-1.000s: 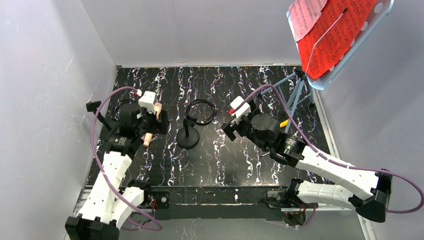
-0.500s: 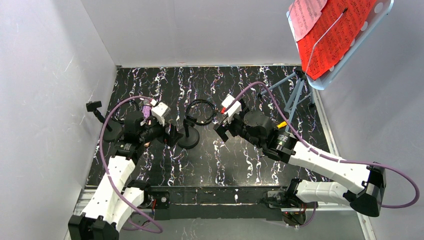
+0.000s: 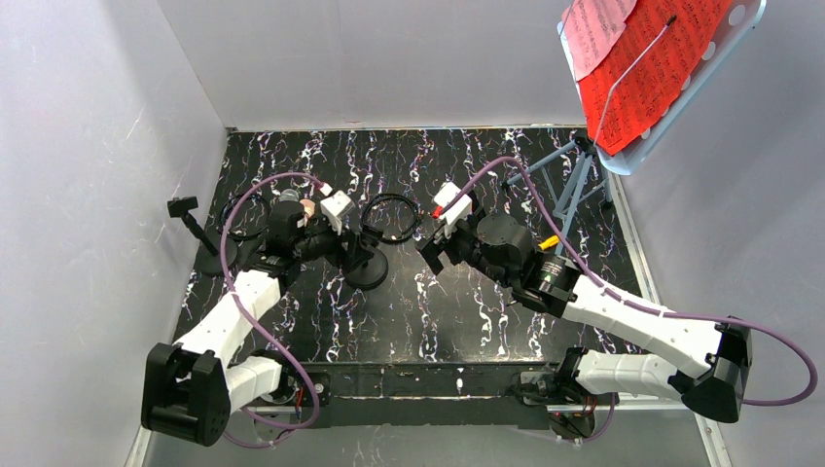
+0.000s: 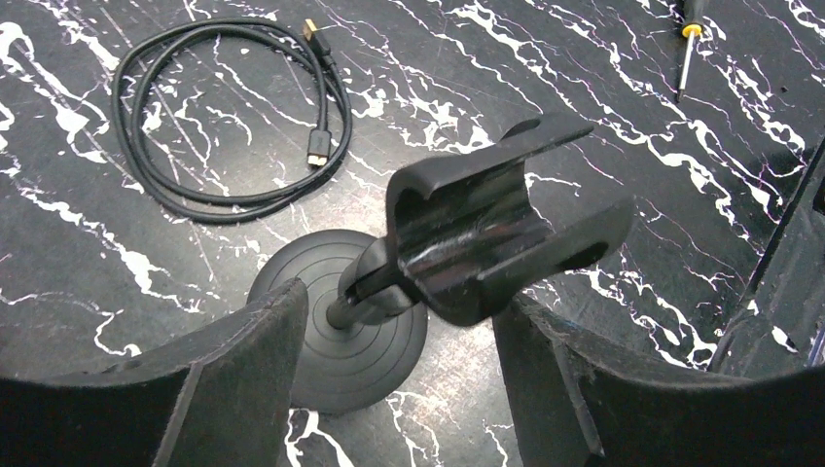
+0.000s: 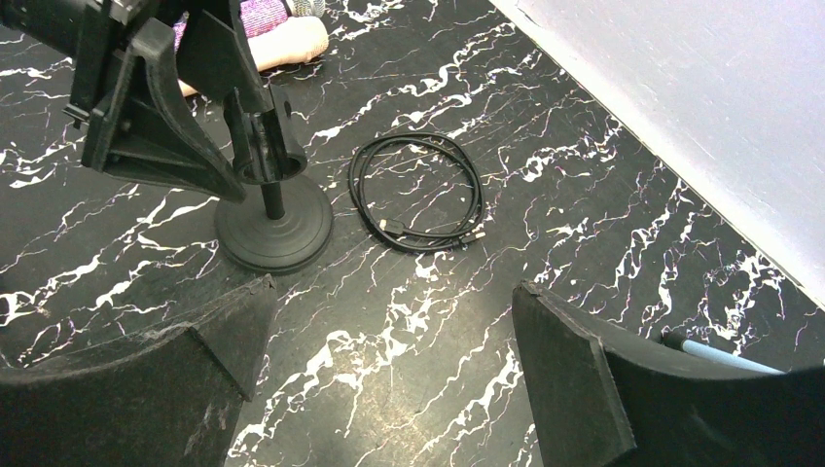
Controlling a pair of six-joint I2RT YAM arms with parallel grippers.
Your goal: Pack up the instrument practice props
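A short black mic post (image 3: 368,255) stands on its round base (image 4: 340,336) at mid-table, its clip head (image 4: 477,233) tilted. My left gripper (image 3: 352,248) (image 4: 399,304) is open with its fingers on either side of the post just below the clip, a gap showing on the left. Behind that arm lie the purple microphone (image 3: 290,197) and the cream microphone (image 5: 292,44). A second mic post (image 3: 187,208) stands at the far left. Red pages (image 3: 662,58) and a pink page (image 3: 593,29) rest on the music stand. My right gripper (image 3: 434,255) (image 5: 389,384) hangs open and holds nothing.
A coiled black cable (image 3: 394,216) (image 4: 224,107) (image 5: 418,195) lies just beyond the centre post. A yellow-handled screwdriver (image 4: 689,53) lies to the right. The grey tripod (image 3: 576,175) of the music stand occupies the far right corner. White walls enclose the table.
My left arm has swung right, away from the microphones, and brought its jaws around the centre mic post, narrowing a little. The right arm shifted slightly left, then held still.
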